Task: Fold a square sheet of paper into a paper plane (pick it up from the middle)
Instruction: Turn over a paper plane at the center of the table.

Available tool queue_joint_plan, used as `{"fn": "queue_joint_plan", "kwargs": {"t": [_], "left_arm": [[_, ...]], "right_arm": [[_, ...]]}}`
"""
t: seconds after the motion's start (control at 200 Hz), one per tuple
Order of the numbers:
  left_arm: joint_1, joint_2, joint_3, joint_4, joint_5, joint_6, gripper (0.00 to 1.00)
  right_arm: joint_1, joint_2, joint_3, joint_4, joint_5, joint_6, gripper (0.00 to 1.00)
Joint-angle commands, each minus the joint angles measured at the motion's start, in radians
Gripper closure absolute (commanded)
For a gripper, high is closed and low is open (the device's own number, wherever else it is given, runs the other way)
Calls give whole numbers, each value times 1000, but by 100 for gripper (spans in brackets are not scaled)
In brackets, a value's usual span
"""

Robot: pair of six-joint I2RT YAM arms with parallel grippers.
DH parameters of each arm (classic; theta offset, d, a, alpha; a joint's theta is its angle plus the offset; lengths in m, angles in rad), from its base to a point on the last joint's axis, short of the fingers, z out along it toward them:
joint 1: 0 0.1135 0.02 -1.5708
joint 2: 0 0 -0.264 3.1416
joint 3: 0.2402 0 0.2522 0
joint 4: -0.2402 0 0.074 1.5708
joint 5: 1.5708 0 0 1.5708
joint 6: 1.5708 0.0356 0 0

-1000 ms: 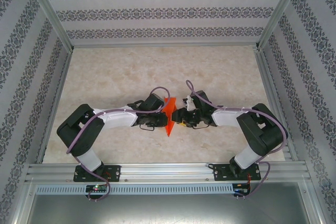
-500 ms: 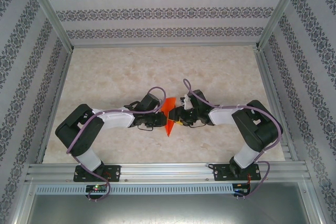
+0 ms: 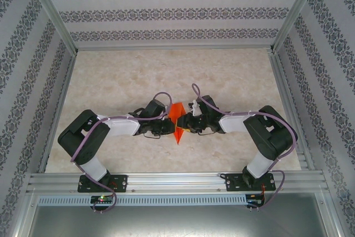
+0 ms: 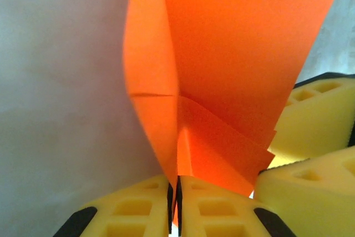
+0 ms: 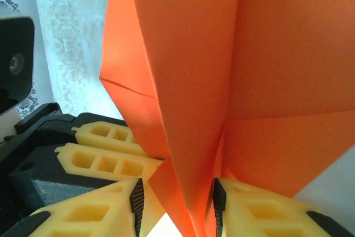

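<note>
Judging by its creases, the orange paper (image 3: 177, 121) is only partly folded, clamped in the left gripper (image 4: 173, 198), with the right gripper (image 5: 176, 206) apart around it.

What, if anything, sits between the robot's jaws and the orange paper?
Nothing visible does. The left jaws are shut on the paper itself, and the right jaws stand on either side of it, with nothing else between.

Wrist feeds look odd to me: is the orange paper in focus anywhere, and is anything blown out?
Left wrist view: the paper is slightly soft, creases readable, background washed pale. Right wrist view: folds crisp, a blown-out white patch at the bottom edge. Top external view: even light, sharp, no glare.
</note>
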Motion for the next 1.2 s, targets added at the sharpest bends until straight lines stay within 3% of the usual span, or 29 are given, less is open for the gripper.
{"fn": "queue_joint_plan", "kwargs": {"t": [0.0,0.185,0.6,0.734,0.934,1.114,1.199], "left_arm": [[18,-24,-9,81,33,-25,86],[32,-27,-20,114,52,-44,86],[43,-19,-38,150,74,-61,85],[47,-24,-46,139,70,-54,83],[57,-41,-53,137,81,-53,73],[75,-95,-55,83,84,-33,64],[95,-132,-64,52,98,-21,59]], "right_arm": [[22,13,26,-36,7,-28,65],[26,8,38,-103,39,-63,76],[49,30,79,-170,93,-106,83],[53,29,96,-200,120,-122,90],[70,-38,200,-497,274,-258,100],[123,-64,339,-840,503,-348,100],[147,-25,396,-949,547,-366,100]]}}
